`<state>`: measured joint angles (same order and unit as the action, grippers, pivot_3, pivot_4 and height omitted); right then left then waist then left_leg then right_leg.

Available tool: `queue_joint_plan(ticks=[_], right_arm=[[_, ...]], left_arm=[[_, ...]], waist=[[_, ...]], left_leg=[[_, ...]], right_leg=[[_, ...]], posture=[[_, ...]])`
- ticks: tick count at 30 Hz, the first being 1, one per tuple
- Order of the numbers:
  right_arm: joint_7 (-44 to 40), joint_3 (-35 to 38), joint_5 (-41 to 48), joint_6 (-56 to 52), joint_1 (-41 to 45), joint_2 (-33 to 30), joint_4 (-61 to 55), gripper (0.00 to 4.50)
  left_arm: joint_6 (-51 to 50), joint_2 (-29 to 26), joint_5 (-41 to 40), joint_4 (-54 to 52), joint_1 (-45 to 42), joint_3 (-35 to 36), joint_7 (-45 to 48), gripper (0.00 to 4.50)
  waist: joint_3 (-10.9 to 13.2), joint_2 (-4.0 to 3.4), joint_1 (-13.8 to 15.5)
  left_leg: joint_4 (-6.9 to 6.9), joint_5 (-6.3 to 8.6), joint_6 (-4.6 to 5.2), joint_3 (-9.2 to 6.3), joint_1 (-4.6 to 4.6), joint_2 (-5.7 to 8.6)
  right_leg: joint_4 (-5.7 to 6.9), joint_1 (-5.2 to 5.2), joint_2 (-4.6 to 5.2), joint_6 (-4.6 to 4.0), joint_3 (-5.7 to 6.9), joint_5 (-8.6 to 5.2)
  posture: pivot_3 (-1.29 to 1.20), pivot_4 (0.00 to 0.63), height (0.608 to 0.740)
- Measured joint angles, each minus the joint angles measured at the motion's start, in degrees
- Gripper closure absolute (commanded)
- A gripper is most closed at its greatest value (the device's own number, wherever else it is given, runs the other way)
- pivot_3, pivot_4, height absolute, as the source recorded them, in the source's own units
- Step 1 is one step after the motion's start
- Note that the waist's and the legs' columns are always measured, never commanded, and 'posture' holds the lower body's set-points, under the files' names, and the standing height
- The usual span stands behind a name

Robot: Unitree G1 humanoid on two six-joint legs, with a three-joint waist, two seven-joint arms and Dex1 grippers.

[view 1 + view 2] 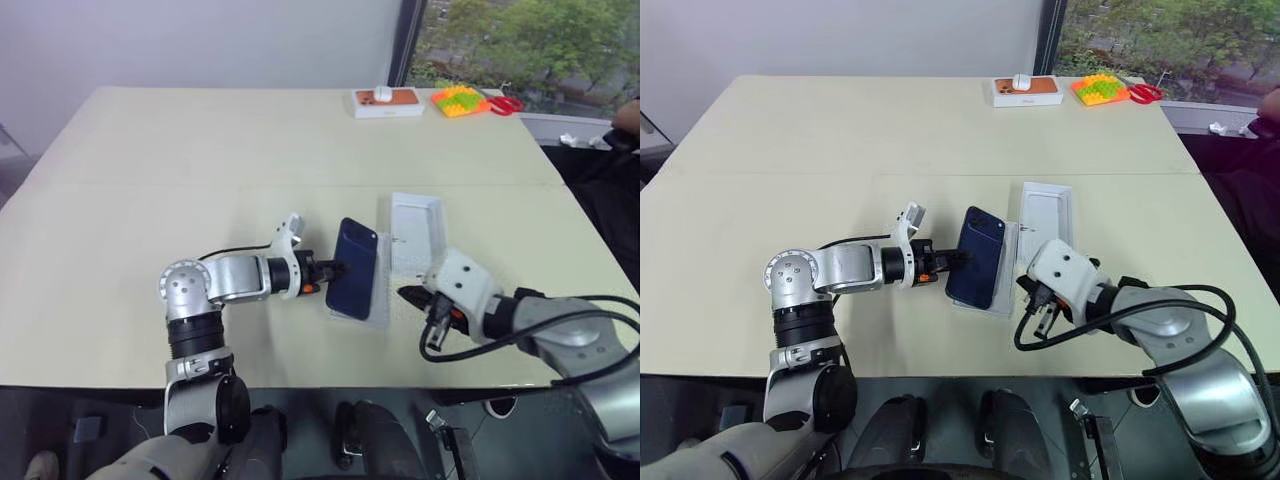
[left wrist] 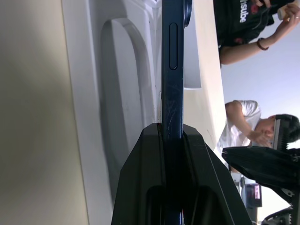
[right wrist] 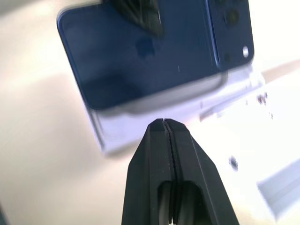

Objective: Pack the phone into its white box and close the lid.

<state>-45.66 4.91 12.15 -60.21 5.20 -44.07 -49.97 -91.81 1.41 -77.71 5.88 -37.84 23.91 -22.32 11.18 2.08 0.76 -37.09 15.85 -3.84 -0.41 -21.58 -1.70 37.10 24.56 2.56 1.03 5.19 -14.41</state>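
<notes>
The left gripper (image 1: 333, 270) is reaching in from the left over the cream table (image 1: 150, 190), its two black fingers clamping the long edge of the slim, glossy navy-blue phone (image 1: 354, 268). The phone is tilting up on that edge, back showing, camera lenses at its far corner. It is hanging just over a shallow white tray with a rounded oval recess (image 2: 119, 93); the phone is hiding most of that tray in the head views, and whether the two are touching is hard to tell. Just beyond, to the right, a shallow white rectangular shell (image 1: 417, 232) is lying open side up with small dark marks inside; whether it is the lid or the box base is unclear. The right gripper (image 1: 411, 296) is hovering near the phone's right side, its black fingers pressing together on nothing. Far back, an orange-topped white box (image 1: 388, 102) carrying a small white object, a yellow-green block toy (image 1: 460, 100) and red scissors (image 1: 506, 104) are sitting by the window. At the right edge a person's arm (image 1: 628, 116) is being cut off.
</notes>
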Motion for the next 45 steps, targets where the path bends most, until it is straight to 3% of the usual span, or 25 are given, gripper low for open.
queue_joint_plan(ticks=[21, 28, 29, 33, 37, 45], right_arm=[[4.68, 1.23, 3.28, 3.11, -2.19, -2.48, 0.0, 4.5], [5.6, 1.04, 3.91, 3.15, -2.2, -3.15, 0.0, 4.5], [5.74, 1.03, 3.94, 3.17, -2.2, -3.19, 0.0, 4.5], [5.96, 0.97, 4.42, 3.27, -2.18, -3.25, 0.01, 4.5], [6.15, 0.39, 4.52, 3.66, -2.01, -3.41, 0.09, 4.5], [6.23, -0.9, 4.93, 5.57, -0.4, -4.19, 1.8, 4.5]], left_arm=[[5.31, 2.58, -4.76, 5.99, 0.62, -1.57, -5.84, 4.48], [5.46, 0.64, -7.69, 6.98, 0.55, -4.24, -5.36, 1.24], [5.17, 0.16, -8.37, 6.89, 0.32, -4.81, -5.1, 1.24], [4.4, -4.46, -10.29, 6.98, -0.09, -6.92, -3.79, 1.24], [2.33, -12.58, -13.09, 6.96, -1.1, -8.86, -0.35, 1.24], [-0.2, -28.61, -11.93, -1.15, -0.81, -16.79, 13.59, 1.24]], waist=[[0.03, 0.05, 0.11], [0.03, 0.05, 0.1], [0.03, 0.05, 0.1], [0.03, 0.05, -0.15], [0.03, 0.04, 0.0], [0.07, 0.0, 0.01]], left_leg=[[-0.02, 0.0, -0.01, -0.04, 0.0, 0.01], [-0.02, -0.01, -0.01, -0.05, 0.03, 0.01], [-0.02, -0.01, -0.01, -0.05, 0.06, 0.0], [-0.01, -0.01, -0.01, -0.04, 0.14, -0.03], [0.0, -0.03, -0.05, -0.08, 0.15, -0.06], [0.01, -0.03, -0.06, -0.05, 0.1, -0.03]], right_leg=[[0.01, -0.03, -0.02, -0.01, 0.04, 0.01], [0.01, -0.06, -0.02, -0.01, 0.04, 0.01], [0.01, -0.09, -0.02, -0.01, 0.04, 0.01], [0.06, -0.11, -0.06, -0.01, 0.03, 0.01], [0.11, -0.11, -0.1, -0.03, 0.05, 0.02], [0.04, -0.1, 0.01, -0.03, 0.03, 0.02]], posture=[[0.0, 0.15, 0.74], [0.0, 0.15, 0.74], [0.0, 0.15, 0.74], [0.0, 0.15, 0.74], [0.0, 0.15, 0.74], [0.0, 0.15, 0.74]])
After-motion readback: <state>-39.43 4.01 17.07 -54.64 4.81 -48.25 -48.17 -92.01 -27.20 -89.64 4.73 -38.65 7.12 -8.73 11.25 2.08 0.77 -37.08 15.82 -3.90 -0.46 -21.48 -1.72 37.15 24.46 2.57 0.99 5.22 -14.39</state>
